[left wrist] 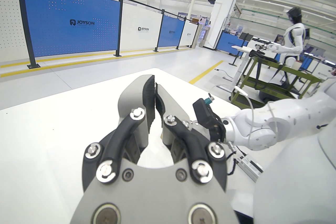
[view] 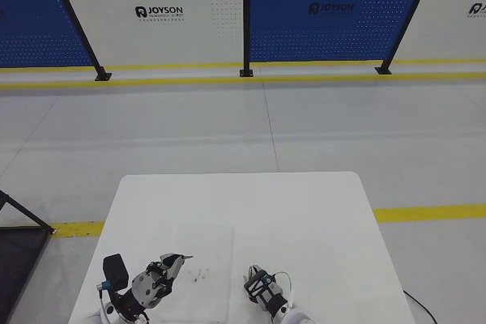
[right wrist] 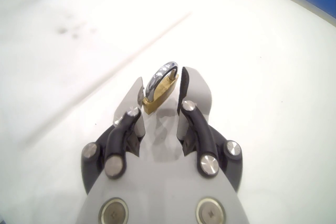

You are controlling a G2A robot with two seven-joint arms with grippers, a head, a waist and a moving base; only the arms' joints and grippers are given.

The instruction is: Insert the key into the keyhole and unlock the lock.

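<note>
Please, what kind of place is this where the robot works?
Probably an indoor robot testing hall or a factory floor: blue and white perforated fence panels border the area, yellow painted floor lines mark lanes, and another white humanoid robot stands farther off.

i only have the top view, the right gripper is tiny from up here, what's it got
Observer: The right gripper has a brass padlock between its fingers but not yet gripped, one finger on each side.
Operator: shackle open or closed
Observer: It looks closed. Both legs of the silver shackle run down into the body.
Operator: and the left one, holding anything
Observer: The left gripper has its pads pressed together above the table. I cannot make out whether anything thin sits between them.
</note>
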